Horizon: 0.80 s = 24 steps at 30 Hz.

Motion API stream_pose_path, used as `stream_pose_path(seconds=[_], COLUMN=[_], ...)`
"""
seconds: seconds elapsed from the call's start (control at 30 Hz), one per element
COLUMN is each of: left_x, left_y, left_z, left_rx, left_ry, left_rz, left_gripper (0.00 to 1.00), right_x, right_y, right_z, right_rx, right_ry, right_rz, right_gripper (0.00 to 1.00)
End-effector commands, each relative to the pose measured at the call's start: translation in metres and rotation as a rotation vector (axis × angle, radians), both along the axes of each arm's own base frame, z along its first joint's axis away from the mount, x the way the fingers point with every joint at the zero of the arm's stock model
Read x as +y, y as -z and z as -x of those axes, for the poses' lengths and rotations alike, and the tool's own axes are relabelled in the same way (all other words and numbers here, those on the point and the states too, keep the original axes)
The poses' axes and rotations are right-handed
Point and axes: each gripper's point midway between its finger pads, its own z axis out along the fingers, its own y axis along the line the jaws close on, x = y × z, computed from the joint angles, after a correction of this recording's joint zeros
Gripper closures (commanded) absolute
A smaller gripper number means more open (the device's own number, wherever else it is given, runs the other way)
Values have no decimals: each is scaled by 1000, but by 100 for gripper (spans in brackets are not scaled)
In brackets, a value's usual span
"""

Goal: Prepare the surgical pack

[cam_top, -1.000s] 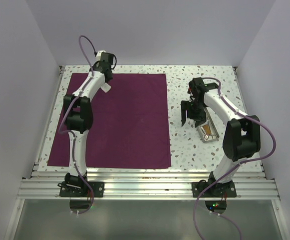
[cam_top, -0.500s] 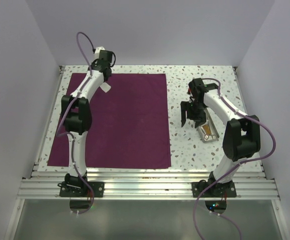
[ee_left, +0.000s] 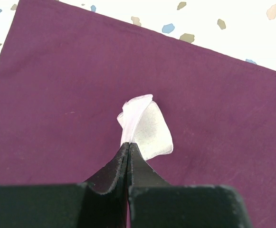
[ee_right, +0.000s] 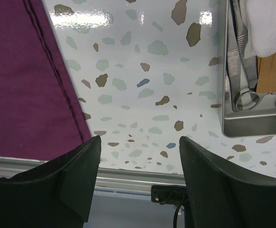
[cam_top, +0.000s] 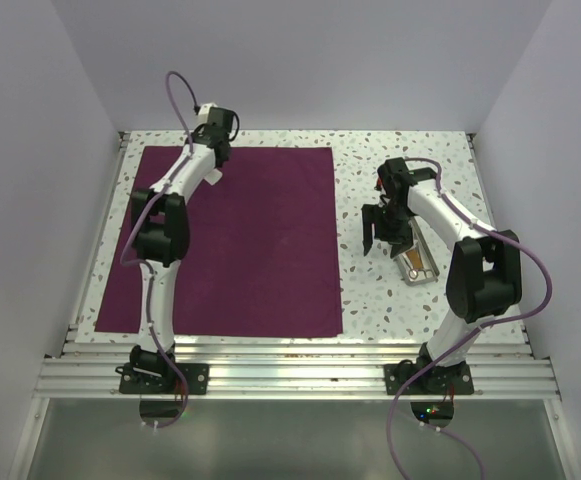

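- Shows the surgical pack (cam_top: 260, 240) spread flat on the left half of the speckled table (cam_top: 390, 300).
- Pinches a small white cloth (ee_left: 147, 126) in the clenched left gripper (ee_left: 128, 145), above the surgical pack near its far edge.
- Holds the right gripper (ee_right: 139, 138) released and empty over bare table, between the surgical pack's right hem and a metal tray (ee_right: 233, 126) of instruments.

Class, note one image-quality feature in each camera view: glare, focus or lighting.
Top external: even light, surgical pack sharp. Left wrist: white cloth piece crisp, left gripper dark and featureless. Right wrist: glare patch on the table, right gripper underexposed.
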Motion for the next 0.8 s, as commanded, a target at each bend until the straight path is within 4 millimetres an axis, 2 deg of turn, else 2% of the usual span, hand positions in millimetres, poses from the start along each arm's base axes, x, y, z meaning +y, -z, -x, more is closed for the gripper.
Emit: stream_pose_path(seconds=[0.0,0.27,0.77], left_x=[2,6,0], left_y=[-19,-36,-14], left_z=[-5,-2,4], left_rx=[-42,-73,-24], left_ry=[-19,-27,-24], left_rz=[-46,-75,-58], left_gripper=[100,100,100], right_x=[2,3,3], right_y=[-7,-8,-6], right_z=[-1,-3,0], right_rx=[-25,-30,-25], right_ry=[-12,-20,-21], right_rz=[-17,-20,-22], right_gripper=[29,29,29])
